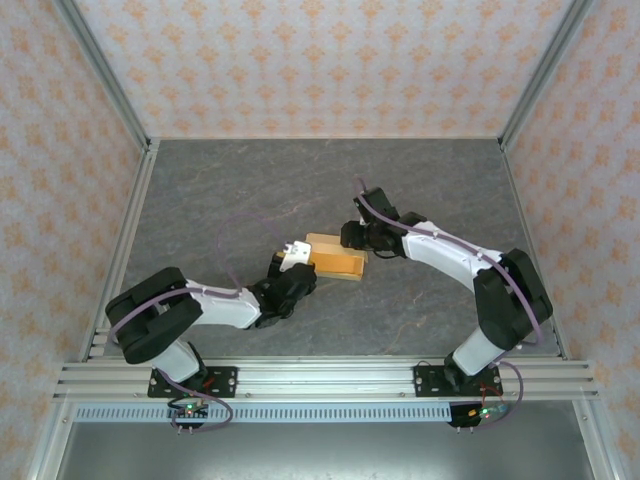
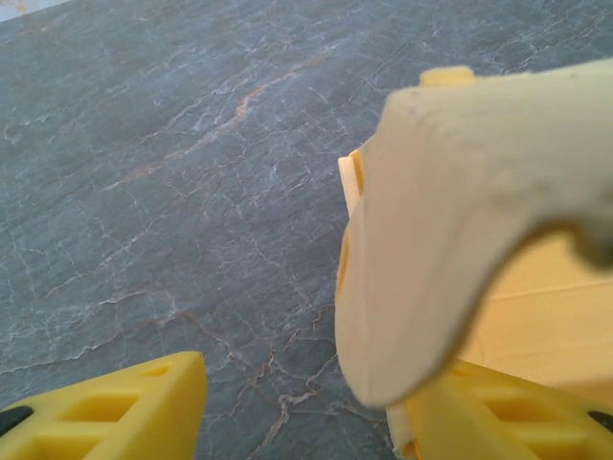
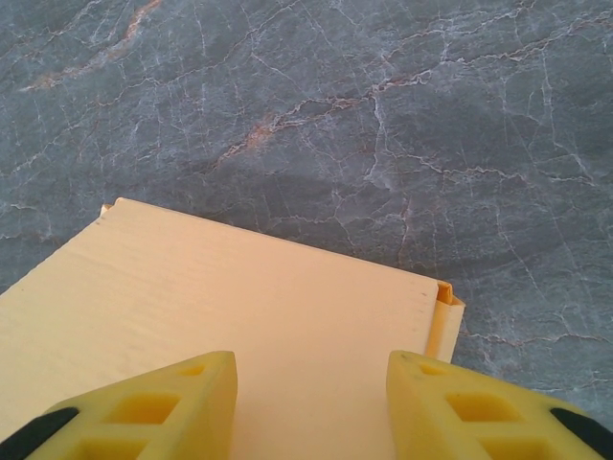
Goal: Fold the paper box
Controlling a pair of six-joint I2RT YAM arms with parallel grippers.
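Chiefly, the danger is that the whole paper box (image 1: 336,258), lying about the middle of the tabletop (image 1: 200,200), slides or swivels on the smooth stone-patterned surface if either arm pushes sideways on it. Only the right fingers (image 3: 153,407) seem placed to steady it, and I cannot tell whether they touch it at all. A lesser risk is the raised flap (image 2: 441,220) at the box's left end. Thin paperboard tends to spring open when let go, and the flap stands right against one of the left fingers (image 2: 124,412), so a careless pull-away could snag it, bend it the wrong way or crease it off its fold line. The left arm (image 1: 215,300) reaches from the near-left corner low across the tabletop, elbow folded back, with its wrist at the box's left end. The right arm (image 1: 450,255) rises from the near-right corner, arches toward the right edge and bends back in to the box's far-right side. The left fingers stand apart, released, with bare tabletop between them and the flap beside one of them, not pinched. The right fingers are likewise spread, poised over the box's flat top panel with nothing clamped between them.
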